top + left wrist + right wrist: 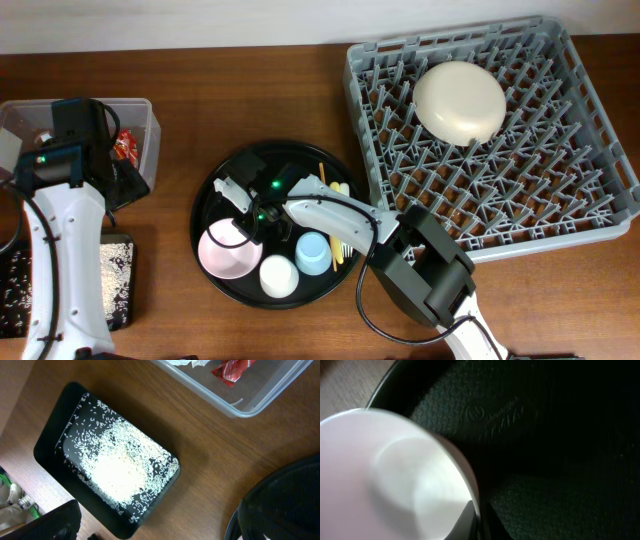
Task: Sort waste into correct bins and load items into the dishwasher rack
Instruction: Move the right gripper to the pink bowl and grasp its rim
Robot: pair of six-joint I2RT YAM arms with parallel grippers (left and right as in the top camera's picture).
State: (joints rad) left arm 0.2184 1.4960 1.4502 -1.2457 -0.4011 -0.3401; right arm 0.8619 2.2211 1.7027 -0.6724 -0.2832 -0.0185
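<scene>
Where the right arm reaches in from 5 o'clock over the round black tray (207, 198), the right gripper (240, 220) sits at the rim of the small pink bowl (226, 255), which rests on the tray at 8 o'clock. From the right wrist, a dark finger (461, 522) lies against the inside of that rim while the other is lost in the dark, so I cannot tell whether the pair grips the bowl. On the same tray the white cup (277, 277) stands at 6 o'clock, the light-blue cup (312, 252) just beside it at 5, the yellow and cream utensils (338, 252) at 4 and a thin orange stick (322, 174) at 1. At 8 o'clock of the table the shallow black tray (47, 445) holds a spread of white rice grains (120, 467). Farther off, at 10 o'clock, the left gripper (74, 122) hangs over the clear plastic tub (148, 112); its fingers are wide apart. Inside the tub lie the red wrapper (231, 370) and, beside it, a bit of crumpled white paper (181, 362). At 2 o'clock the grey dishwasher rack (560, 190) carries the large cream bowl (459, 100), upside down, toward its own 11 o'clock corner.
</scene>
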